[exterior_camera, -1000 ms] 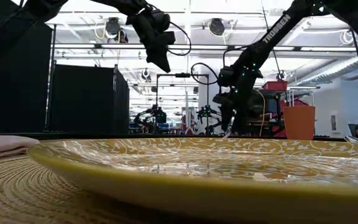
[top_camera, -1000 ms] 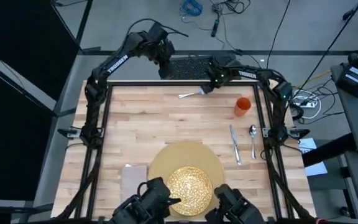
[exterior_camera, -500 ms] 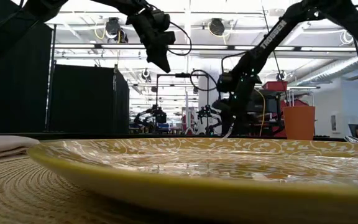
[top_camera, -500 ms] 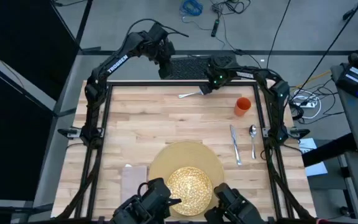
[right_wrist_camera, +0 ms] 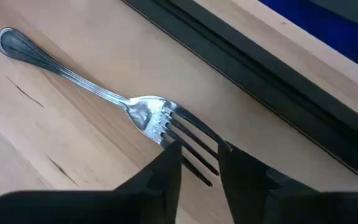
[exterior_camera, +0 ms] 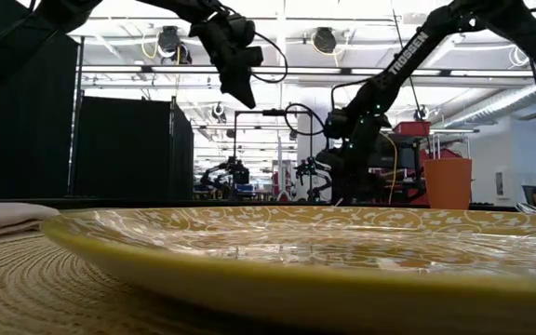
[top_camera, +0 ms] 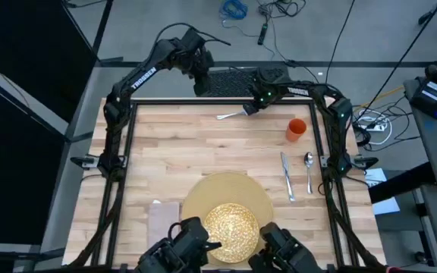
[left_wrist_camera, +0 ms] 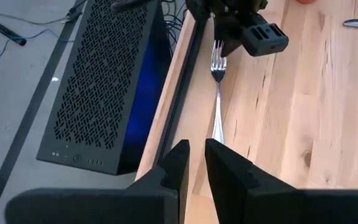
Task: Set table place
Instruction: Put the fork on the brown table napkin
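Fork (top_camera: 233,115) lies flat on the desk (top_camera: 173,152), top centre of the high frame, close to the far edge, tines pointing at the right tool (top_camera: 252,108). Right tool sits directly over the tines; in its wrist view the fingers (right_wrist_camera: 166,163) straddle the prongs with a narrow gap between them, apparently not clamped on the metal yet. Left tool (top_camera: 201,85) hangs past the far edge of the desk, upper centre-left of the high frame, well above the surface; its fingers (left_wrist_camera: 178,163) stand nearly together, just a slim slot, holding nothing.

Rest of the set: placemat (top_camera: 226,189) bottom centre with the plate (top_camera: 231,224) on its near half, napkin (top_camera: 162,216) just left of the mat. Knife (top_camera: 287,177) and spoon (top_camera: 309,170) lie side by side at right, near each other, not touching. Cup (top_camera: 296,129) stands upright above them, upper right, well apart from the fork.
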You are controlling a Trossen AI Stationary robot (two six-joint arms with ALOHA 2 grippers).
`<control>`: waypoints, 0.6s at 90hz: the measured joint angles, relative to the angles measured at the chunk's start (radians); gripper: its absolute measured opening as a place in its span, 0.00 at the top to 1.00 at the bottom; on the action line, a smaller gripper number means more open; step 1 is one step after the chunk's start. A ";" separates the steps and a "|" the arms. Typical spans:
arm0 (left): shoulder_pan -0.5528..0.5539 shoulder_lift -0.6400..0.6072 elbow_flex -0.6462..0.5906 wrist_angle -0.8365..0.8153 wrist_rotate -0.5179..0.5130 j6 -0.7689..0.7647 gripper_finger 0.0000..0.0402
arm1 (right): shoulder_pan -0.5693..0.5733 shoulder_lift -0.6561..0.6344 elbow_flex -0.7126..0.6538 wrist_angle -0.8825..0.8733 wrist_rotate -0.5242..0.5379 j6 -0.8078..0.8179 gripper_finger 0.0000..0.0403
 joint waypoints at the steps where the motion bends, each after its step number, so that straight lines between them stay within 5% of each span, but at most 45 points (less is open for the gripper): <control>1: 0.000 0.000 0.000 0.000 0.000 0.000 0.90 | 0.000 0.000 0.000 0.001 0.001 -0.002 0.83; 18: 0.000 0.000 0.000 0.000 0.000 0.000 0.90 | 0.000 -0.001 0.001 0.013 -0.015 -0.047 0.98; 54: 0.000 0.000 0.000 0.001 -0.001 0.001 0.90 | 0.011 -0.025 0.001 -0.011 -0.002 -0.127 1.00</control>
